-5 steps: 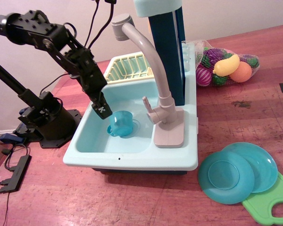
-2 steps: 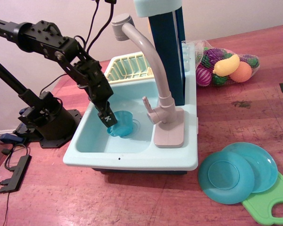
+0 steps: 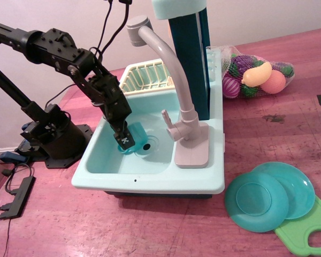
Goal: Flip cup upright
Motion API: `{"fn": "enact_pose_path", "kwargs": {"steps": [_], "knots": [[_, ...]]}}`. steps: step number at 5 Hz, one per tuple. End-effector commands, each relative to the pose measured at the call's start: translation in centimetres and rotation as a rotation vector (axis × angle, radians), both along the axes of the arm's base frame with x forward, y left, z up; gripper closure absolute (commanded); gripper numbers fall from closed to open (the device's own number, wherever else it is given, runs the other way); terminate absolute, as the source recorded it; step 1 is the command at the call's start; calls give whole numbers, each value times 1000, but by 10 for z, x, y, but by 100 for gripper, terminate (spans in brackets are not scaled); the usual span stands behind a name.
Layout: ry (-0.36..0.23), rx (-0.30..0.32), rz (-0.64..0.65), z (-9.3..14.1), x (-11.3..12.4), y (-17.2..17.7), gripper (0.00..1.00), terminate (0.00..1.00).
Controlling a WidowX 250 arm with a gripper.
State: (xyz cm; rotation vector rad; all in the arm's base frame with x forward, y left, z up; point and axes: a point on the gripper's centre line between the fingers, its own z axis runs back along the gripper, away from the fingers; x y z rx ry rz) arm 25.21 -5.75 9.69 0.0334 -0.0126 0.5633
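The teal-blue cup is in the basin of the pale blue toy sink, just left of the dark drain hole. It looks tilted, and its left side is hidden behind the fingers. My black gripper reaches down into the basin from the left and is closed on the cup's left side. The handle does not show.
A grey faucet arches over the basin, with a blue column behind it and a yellow dish rack at the back. Two teal plates and a green board lie at the right front. A net bag of toy fruit lies at the back right.
The gripper moved down and right into the basin and closed on the cup. The cup shifted left and tipped, uncovering the drain hole.
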Motion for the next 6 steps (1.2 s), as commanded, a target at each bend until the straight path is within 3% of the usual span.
{"fn": "enact_pose_path", "kwargs": {"steps": [1,2,4,5,6], "knots": [[-33,-3,0,4,8,-1,0,0],[-36,2,7,6,9,-2,100,0],[-8,15,0,8,4,-10,100,0],[46,28,-40,9,-4,-17,0,0],[62,39,-48,12,-3,-17,0,0]]}}
